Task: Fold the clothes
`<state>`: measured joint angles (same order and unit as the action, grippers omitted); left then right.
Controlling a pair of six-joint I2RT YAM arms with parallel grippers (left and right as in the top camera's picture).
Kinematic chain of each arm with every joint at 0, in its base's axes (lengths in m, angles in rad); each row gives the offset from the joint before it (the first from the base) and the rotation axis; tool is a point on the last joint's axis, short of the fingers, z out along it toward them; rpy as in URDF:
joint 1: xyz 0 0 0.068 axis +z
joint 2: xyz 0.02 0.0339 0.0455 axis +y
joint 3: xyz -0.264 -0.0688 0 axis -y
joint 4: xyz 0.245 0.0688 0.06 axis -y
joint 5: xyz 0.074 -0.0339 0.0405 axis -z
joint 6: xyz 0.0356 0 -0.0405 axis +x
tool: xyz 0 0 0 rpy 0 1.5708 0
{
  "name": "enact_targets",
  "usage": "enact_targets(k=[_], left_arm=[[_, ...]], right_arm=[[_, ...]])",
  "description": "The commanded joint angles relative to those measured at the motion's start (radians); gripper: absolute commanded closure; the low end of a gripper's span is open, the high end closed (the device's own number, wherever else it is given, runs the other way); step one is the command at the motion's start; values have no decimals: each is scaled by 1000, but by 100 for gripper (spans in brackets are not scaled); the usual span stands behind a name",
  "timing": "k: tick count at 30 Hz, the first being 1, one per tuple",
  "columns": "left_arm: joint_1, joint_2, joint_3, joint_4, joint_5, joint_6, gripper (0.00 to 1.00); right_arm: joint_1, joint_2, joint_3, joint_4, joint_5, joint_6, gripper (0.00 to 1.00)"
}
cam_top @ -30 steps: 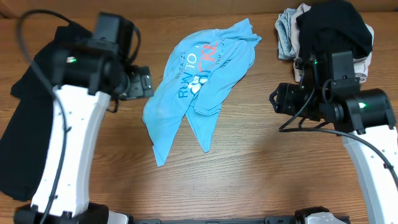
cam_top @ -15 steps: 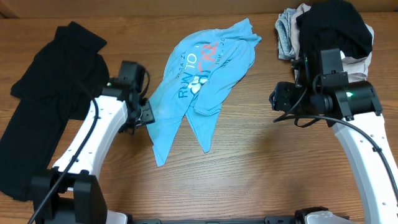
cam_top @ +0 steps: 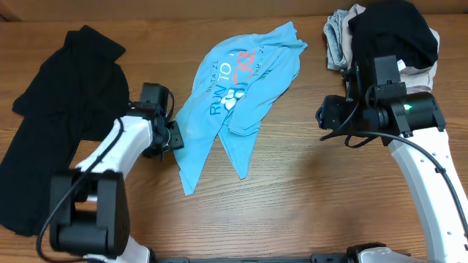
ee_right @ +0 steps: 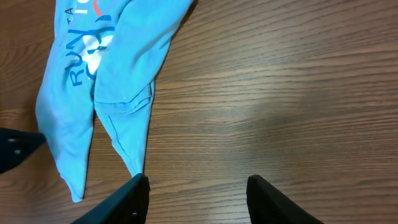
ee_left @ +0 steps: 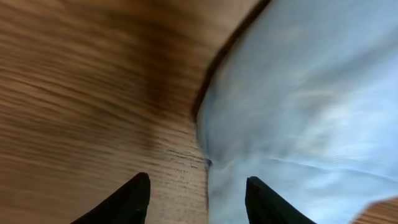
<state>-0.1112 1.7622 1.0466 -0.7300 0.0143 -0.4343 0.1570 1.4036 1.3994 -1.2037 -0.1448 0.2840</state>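
Left of centre on the desk (cam_top: 307, 190), the left hand (cam_top: 174, 136) is hanging released at the left edge of the light blue T-shirt (cam_top: 234, 95); the right hand (cam_top: 322, 117) is hovering released, well right of it.

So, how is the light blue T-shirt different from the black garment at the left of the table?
The light blue T-shirt carries printed lettering; the black garment is plain. The black garment covers more of the table than the T-shirt does. The left pincer stands open at the T-shirt's edge, not at the black garment. Both lie rumpled and unfolded.
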Motion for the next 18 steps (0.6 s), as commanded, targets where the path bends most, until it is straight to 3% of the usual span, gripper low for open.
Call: enact_targets(k=[1,11,15,18], left_arm=[[-2,52,-12,-7,73,39,47],[-21,59,-12,-84,135,55,44],[-59,59,-12,-89,131,81,50],[-95,60,-12,-88,83,83,61]], right_arm=[[1,0,-1,6,10,2,46],[1,0,-1,17,10,2,46],[1,0,-1,22,10,2,46],[1,0,-1,23,10,2,46]])
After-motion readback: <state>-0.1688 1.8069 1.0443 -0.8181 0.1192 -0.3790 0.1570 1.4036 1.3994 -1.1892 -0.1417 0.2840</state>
